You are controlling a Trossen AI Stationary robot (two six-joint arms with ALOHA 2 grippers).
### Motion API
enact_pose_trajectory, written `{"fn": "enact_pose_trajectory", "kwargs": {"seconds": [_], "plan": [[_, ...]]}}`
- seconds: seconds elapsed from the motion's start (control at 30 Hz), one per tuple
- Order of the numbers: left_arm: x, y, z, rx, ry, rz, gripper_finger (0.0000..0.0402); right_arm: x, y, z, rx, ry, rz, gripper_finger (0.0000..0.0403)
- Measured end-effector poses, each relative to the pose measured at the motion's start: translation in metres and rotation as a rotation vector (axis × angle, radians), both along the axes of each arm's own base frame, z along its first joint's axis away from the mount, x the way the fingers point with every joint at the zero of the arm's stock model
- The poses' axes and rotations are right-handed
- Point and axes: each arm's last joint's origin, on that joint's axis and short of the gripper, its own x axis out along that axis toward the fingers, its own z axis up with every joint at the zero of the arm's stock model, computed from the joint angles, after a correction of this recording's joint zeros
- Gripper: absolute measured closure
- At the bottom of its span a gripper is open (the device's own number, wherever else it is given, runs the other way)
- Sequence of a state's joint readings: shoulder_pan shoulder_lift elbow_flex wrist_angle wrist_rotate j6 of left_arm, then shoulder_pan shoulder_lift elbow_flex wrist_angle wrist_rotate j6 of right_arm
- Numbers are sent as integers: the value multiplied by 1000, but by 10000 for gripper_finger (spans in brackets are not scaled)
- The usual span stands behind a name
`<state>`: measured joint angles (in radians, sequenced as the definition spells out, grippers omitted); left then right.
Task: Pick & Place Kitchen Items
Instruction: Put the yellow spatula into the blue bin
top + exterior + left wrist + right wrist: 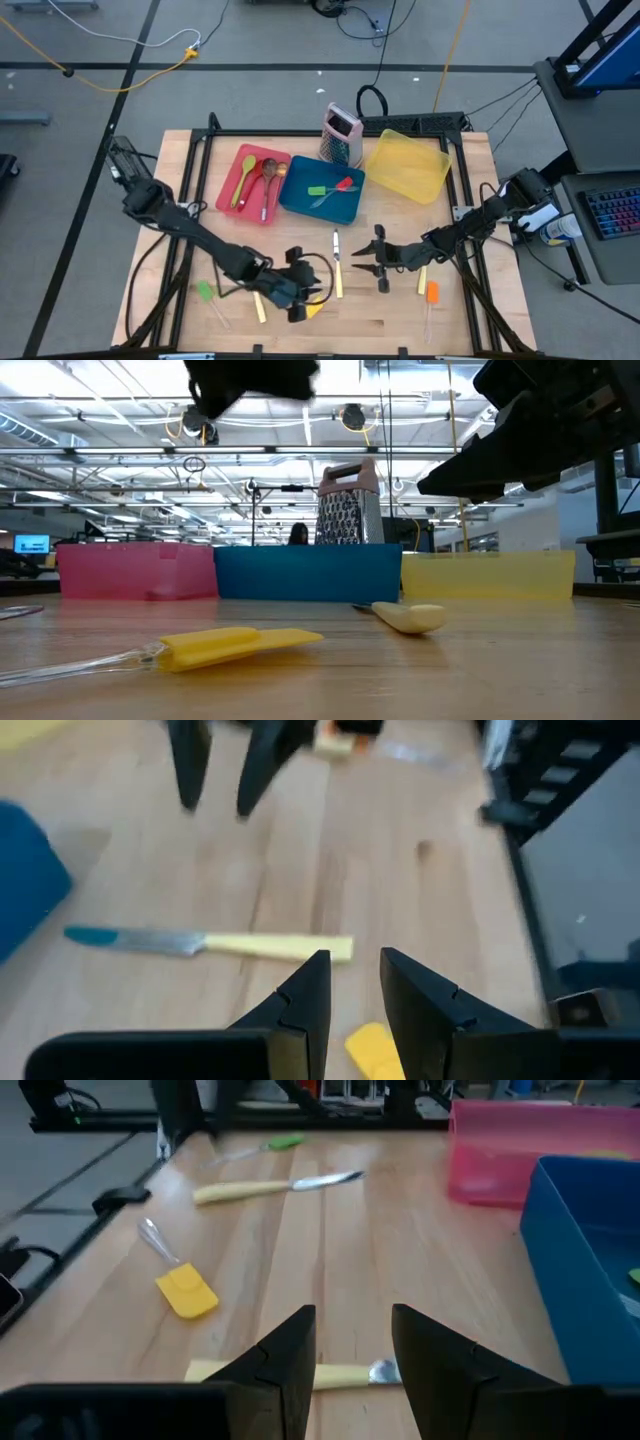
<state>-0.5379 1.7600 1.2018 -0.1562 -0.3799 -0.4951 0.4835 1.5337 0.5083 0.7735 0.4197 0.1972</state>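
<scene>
Both grippers hover spread and empty near the table's front edge: the left gripper (297, 285) over a yellow spatula (240, 645), the right gripper (368, 258) beside a knife (337, 262). More utensils lie in the red tray (232, 178) and blue tray (300, 205).

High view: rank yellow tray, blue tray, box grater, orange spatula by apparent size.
1. yellow tray and blue tray: look about alike, too close to rank
2. box grater
3. orange spatula

At your low view's nine o'clock, the yellow silicone spatula's (240, 646) clear handle runs off-frame; the pale-handled metal knife's (408, 617) blade is mostly hidden.
</scene>
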Motion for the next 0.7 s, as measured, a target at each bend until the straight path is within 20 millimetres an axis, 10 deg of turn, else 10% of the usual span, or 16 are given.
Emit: {"fn": "enact_pose_trajectory", "kwargs": {"seconds": [0.3, 0.7], "plan": [[20, 6, -58, -68, 204, -59, 309, 0, 0, 1, 50, -9, -13, 277], [29, 20, -69, -113, 271, -176, 309, 0, 0, 1, 154, -5, -45, 277]]}}
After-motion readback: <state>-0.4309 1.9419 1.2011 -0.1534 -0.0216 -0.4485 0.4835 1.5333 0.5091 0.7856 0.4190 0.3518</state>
